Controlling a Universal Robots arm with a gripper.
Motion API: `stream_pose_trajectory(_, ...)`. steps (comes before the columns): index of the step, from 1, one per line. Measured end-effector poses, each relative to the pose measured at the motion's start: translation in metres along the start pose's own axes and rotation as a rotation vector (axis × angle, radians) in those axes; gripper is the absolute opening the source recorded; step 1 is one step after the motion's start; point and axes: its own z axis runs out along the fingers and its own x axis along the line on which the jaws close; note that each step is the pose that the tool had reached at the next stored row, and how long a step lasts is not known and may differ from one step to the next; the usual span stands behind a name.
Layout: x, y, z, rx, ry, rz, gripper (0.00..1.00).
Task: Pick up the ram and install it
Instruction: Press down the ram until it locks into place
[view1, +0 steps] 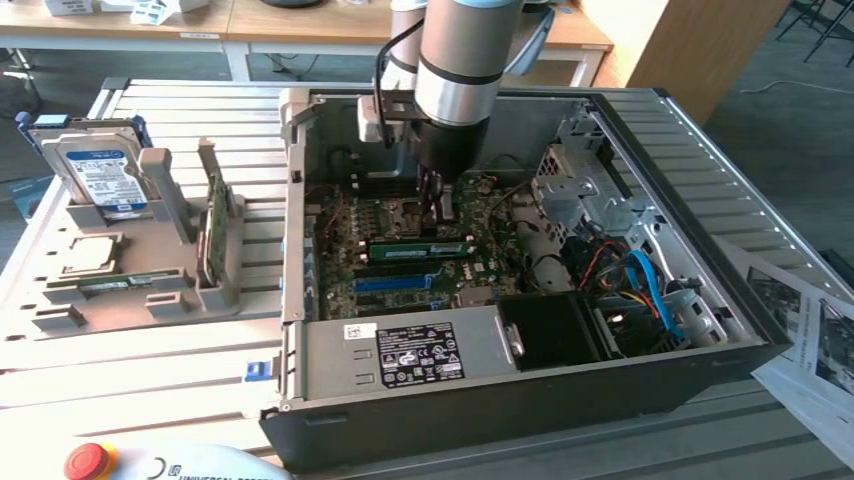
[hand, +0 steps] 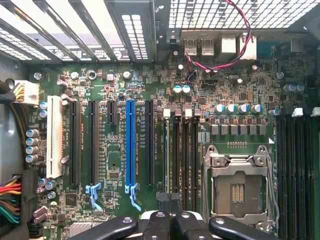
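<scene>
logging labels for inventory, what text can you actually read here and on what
"UNIVERSAL ROBOTS", cut off, on the white pendant with red button.
White-and-blue sticker on the silver hard drive: too blurred.
White label on the grey metal power supply: too small.
White print on the green motherboard: unreadable.

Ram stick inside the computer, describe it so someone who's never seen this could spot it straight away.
Find the open computer case in the middle. On its motherboard, right below the gripper, sits the ram, a long narrow green stick. It is the only green stick inside the case; a similar one lies in the grey tray outside.
</scene>
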Motion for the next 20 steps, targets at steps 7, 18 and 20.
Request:
stream_pose_trajectory(7,0.0002,0.0019,0.0001,0.0000,0.0000,0.000,0.10)
stream_pose_trajectory(18,0.0010,0.0034,0.0011,-0.0001,0.0001,0.000,0.10)
stream_pose_trajectory(20,0.0009,0.0036,0.0016,-0.0001,0.0001,0.000,0.10)
